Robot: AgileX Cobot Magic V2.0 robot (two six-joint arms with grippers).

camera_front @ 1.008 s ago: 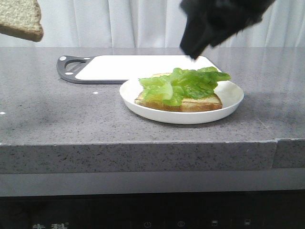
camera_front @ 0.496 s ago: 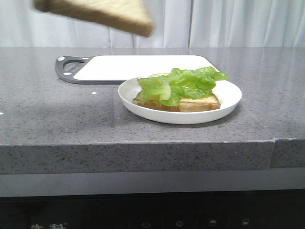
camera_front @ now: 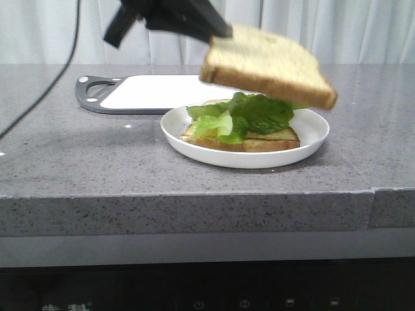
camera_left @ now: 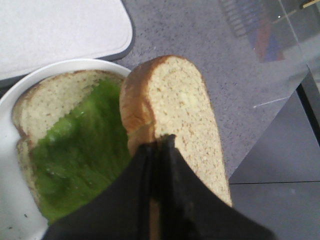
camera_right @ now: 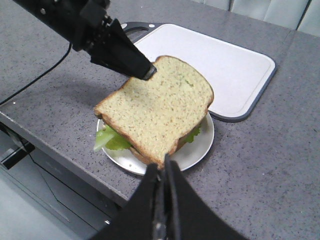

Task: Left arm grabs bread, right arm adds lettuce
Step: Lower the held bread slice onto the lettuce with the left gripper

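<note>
My left gripper (camera_front: 217, 31) is shut on one edge of the thick tan bread slice (camera_front: 269, 65) and holds it tilted in the air just above the plate. It shows the same way in the left wrist view (camera_left: 159, 145), with the bread (camera_left: 185, 115) between the fingers. The green lettuce (camera_front: 253, 113) lies on a thinner slice (camera_front: 243, 144) in the white plate (camera_front: 194, 146). My right gripper (camera_right: 162, 162) is shut and empty, high over the table's front edge. It is out of the front view.
A white cutting board with a dark grey handle (camera_front: 155, 91) lies behind the plate. The left arm's black cable (camera_front: 39, 97) hangs down at the far left. The grey counter's front edge (camera_front: 194, 194) runs across just in front of the plate.
My left arm has carried the bread from the upper left to over the plate and lower. The right arm left the front view after the first frame.
</note>
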